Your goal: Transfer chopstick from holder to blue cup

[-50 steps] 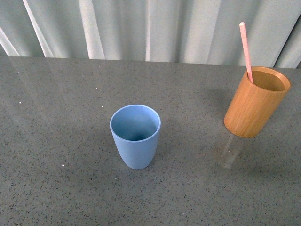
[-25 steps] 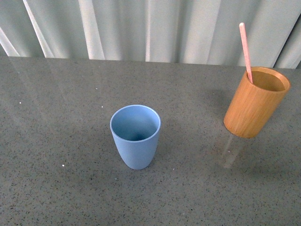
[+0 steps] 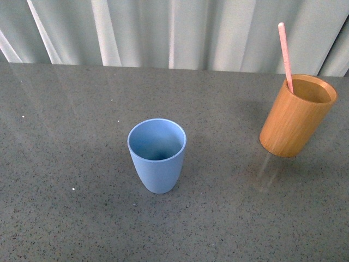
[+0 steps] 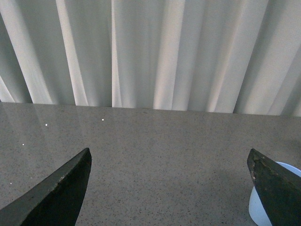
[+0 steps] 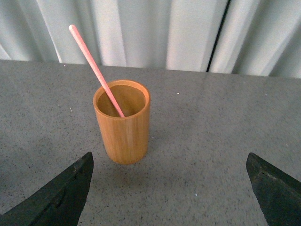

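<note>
my view nudged slightly; chopstick (image 3: 285,57) unmoved in holder (image 3: 294,120), cup (image 3: 157,161) empty. left gripper (image 4: 168,151), right gripper (image 5: 169,155) spread wide, empty (right faces holder). grasp not begun.

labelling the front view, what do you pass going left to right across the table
blue cup → holder, with the chopstick standing in it

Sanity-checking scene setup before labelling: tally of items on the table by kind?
Cups: 2 (blue cup, wooden holder)
Chopsticks: 1 (pink chopstick, standing in the wooden holder)
Total: 3
</note>
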`<state>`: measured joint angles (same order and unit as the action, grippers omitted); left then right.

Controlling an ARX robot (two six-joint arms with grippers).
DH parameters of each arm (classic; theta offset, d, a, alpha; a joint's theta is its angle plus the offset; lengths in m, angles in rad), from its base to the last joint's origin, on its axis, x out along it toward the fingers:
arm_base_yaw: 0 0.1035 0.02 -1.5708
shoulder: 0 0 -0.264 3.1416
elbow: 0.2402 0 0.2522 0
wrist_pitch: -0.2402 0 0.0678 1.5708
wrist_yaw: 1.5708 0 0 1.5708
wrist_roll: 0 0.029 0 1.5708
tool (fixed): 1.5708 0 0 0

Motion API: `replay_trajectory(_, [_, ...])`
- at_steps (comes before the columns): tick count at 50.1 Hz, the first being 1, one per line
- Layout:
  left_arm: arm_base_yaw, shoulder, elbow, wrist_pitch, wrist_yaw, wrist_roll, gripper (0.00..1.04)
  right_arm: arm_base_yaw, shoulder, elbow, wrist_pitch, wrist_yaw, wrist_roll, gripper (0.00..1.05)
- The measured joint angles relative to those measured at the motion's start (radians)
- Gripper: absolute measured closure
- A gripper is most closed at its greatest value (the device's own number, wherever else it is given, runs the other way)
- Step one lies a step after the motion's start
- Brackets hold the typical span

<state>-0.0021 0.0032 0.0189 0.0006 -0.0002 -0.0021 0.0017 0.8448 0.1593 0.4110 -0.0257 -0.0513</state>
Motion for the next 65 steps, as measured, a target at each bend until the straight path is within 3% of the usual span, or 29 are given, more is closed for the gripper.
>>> replay_trajectory(6, [0.0, 0.0, 0.0, 0.0, 0.0, 0.0, 0.07, -0.004, 0.288, 0.079, 0.182, -0.048, -0.069, 0.1])
replay_trajectory(13, [0.0, 0.0, 0.0, 0.0, 0.0, 0.0, 0.07, 0.02, 0.585, 0.214, 0.28, -0.077, -0.13, 0.1])
replay_trajectory(33, [0.0, 0.0, 0.0, 0.0, 0.0, 0.0, 0.07, 0.109, 0.863, 0.519, 0.277, -0.091, -0.141, 0.1])
replay_trajectory(65, [0.0, 0.0, 0.0, 0.0, 0.0, 0.0, 0.07, 0.164, 1.052, 0.682, 0.305, -0.066, -0.152, 0.1])
